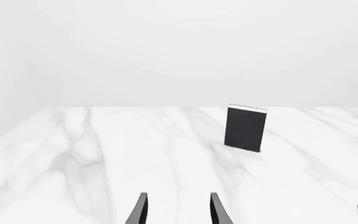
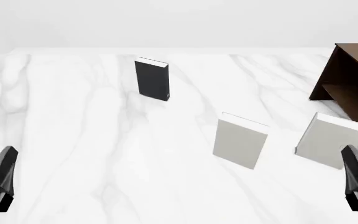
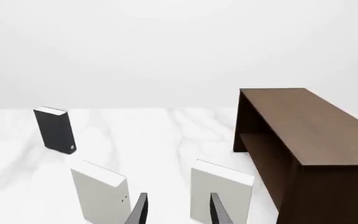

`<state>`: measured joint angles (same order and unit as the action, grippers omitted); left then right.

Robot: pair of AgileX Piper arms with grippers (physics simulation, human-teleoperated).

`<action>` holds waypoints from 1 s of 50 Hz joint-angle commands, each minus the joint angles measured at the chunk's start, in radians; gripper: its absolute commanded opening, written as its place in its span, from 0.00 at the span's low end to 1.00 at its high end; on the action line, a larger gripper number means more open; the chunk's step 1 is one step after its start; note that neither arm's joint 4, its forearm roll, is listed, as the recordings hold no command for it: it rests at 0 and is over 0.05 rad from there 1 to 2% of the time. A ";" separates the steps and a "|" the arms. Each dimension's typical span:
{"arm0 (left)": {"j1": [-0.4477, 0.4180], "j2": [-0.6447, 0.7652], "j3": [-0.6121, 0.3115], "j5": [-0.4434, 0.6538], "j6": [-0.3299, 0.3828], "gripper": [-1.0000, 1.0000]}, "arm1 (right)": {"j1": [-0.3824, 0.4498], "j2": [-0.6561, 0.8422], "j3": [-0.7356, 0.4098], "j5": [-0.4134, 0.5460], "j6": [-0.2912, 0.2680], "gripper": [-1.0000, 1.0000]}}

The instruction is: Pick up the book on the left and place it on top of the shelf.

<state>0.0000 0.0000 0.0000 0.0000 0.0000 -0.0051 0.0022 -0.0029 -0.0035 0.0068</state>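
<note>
The book [image 2: 152,79] is thin and charcoal-black with a white page edge, standing upright on the marble table toward the far left; it also shows as the book [image 1: 246,128] and the book [image 3: 56,129]. The dark brown shelf [image 2: 349,83] stands at the right edge, its flat top and open compartment plain on the shelf [image 3: 303,140]. My left gripper [image 1: 177,210] is open, low near the table's front left, well short of the book. My right gripper [image 3: 177,210] is open at the front right with nothing between its fingers.
Two pale grey-white books stand upright: one [image 2: 240,140] mid-table, another [image 2: 331,140] just in front of the shelf and close to my right gripper. The marble table [image 2: 73,140] stretches wide between my left gripper and the dark book.
</note>
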 commanded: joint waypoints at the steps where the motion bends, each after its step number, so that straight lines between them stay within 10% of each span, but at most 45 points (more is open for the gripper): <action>1: 0.000 0.000 0.000 0.000 0.000 1.00 | -0.013 0.000 -0.008 -0.001 0.014 1.00; 22: 0.000 0.000 0.000 0.000 0.000 1.00 | 0.020 0.001 -0.219 0.133 0.017 1.00; 50: 0.000 0.000 0.000 0.000 0.000 1.00 | 0.253 0.367 -0.626 0.229 -0.228 1.00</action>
<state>0.0000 0.0000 0.0000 0.0000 0.0000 0.1821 0.2421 -0.5037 0.1961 -0.1444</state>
